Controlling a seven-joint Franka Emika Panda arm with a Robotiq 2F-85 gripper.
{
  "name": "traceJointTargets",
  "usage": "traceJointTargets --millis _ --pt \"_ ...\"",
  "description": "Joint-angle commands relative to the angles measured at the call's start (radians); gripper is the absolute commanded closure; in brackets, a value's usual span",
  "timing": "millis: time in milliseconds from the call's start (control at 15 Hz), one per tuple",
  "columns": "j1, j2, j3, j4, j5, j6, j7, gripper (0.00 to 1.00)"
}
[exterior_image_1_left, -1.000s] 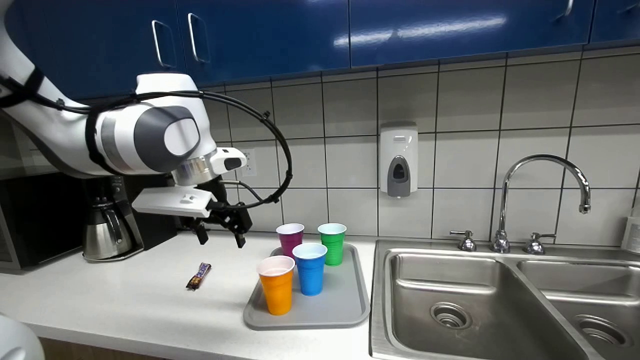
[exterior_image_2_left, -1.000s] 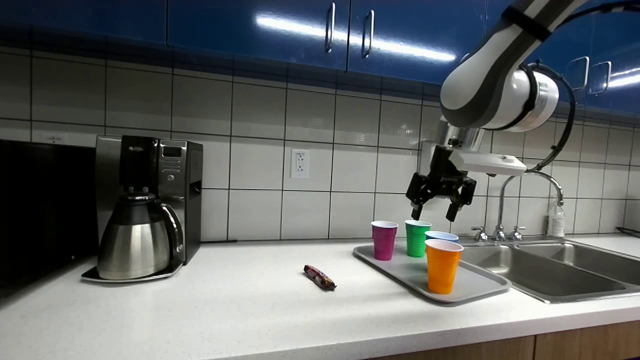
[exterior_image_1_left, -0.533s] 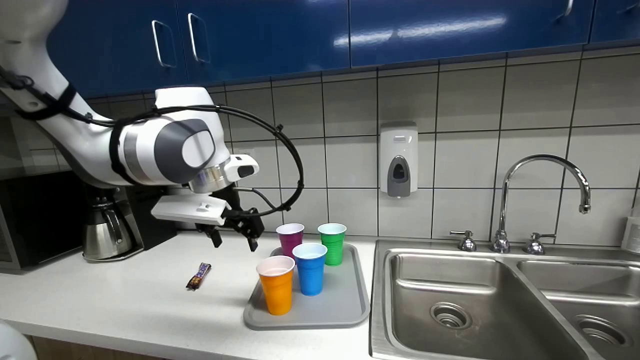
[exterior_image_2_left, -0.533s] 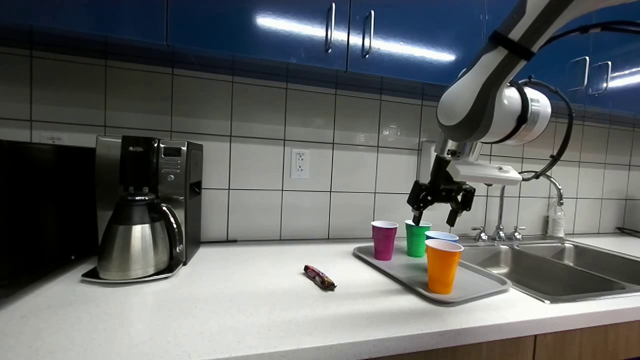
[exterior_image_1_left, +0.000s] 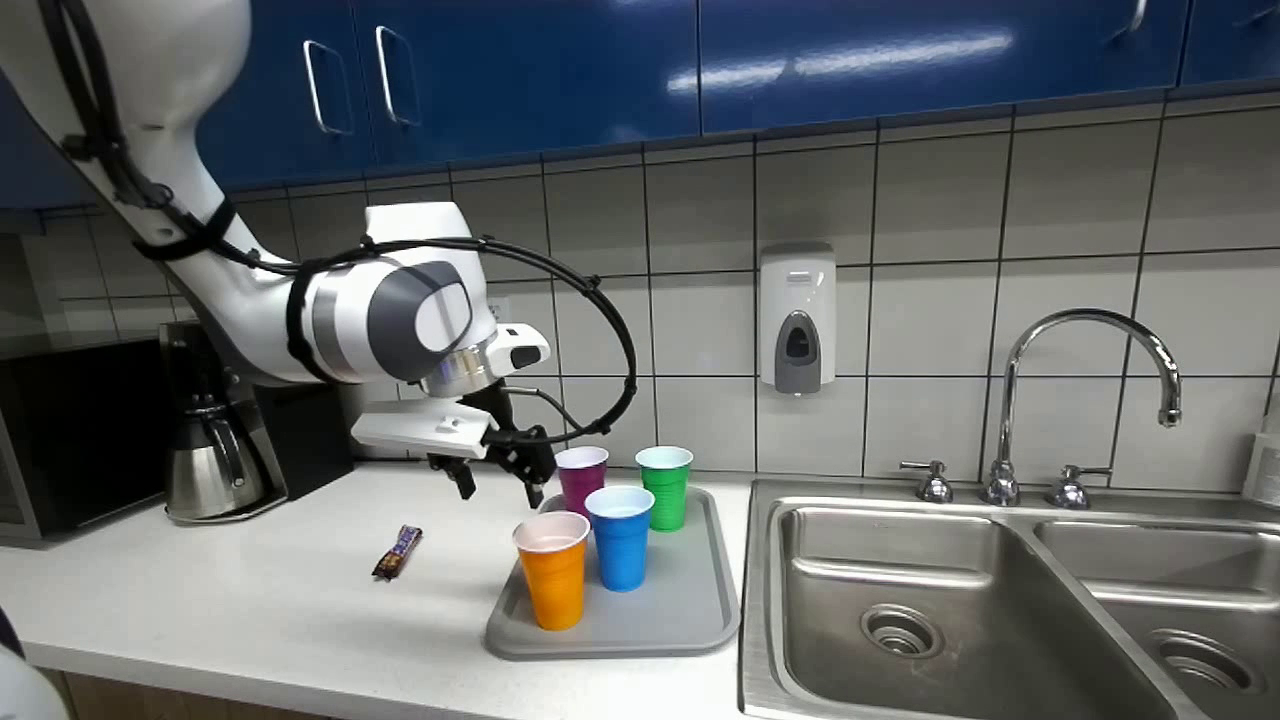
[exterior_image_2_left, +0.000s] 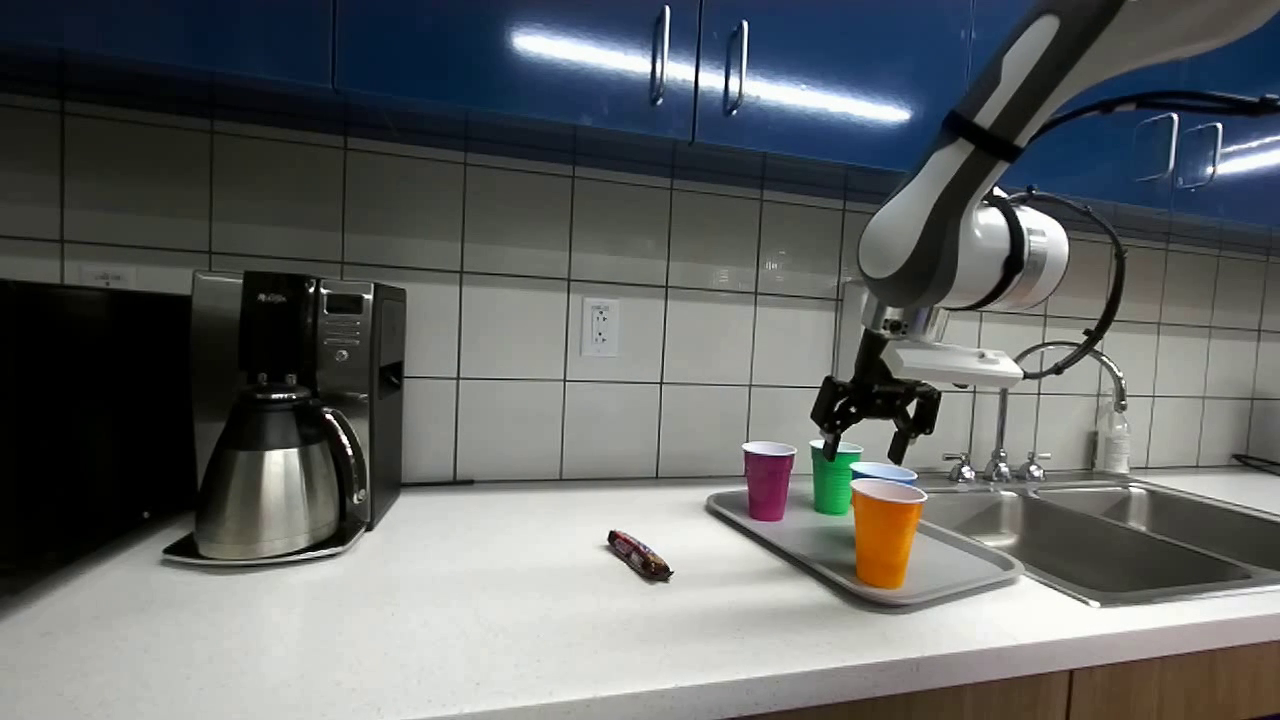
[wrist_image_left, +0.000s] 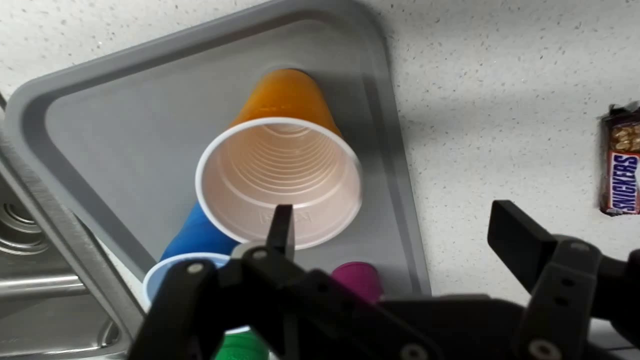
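Wrist view shows us the empty gripper (wrist_image_left: 394, 221) spread wide, seemingly nearest the orange cup (wrist_image_left: 278, 180), upright because its tray (wrist_image_left: 150, 127) lies flat.

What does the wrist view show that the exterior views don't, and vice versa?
In the wrist view only: rings deep inside the orange cup and readable SNICKERS lettering on the candy bar. In both exterior views only: coffee maker, faucet, blue cabinets. Shared: that cup and bar, the open gripper, gray tray, blue cup, purple cup, green cup and sink.
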Motion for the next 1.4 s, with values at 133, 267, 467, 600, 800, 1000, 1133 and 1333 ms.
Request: traceJointTargets --millis 133,267,467,600,800,1000,1133,1333 --pt "0.002 0.117 -0.019 0.088 -0.008 0.006 -0.007 0.0" --pt "0.002 0.147 -0.018 0.108 -0.014 0.004 -0.004 0.0" --pt "0.004 0.185 -0.019 0.13 -0.02 -0.002 -0.004 0.0" --pt "0.005 0.206 -0.019 0.14 -0.027 -0.004 0.0 0.0" --pt "0.007 0.228 -0.021 0.15 -0.034 -0.006 0.001 0.0" --pt "0.008 0.238 -0.022 0.156 -0.038 -0.006 0.001 0.0" --pt "0.008 0.242 -0.023 0.158 -0.04 -0.008 0.002 0.0" --pt "0.009 0.247 -0.023 0.159 -0.043 -0.006 0.009 0.25"
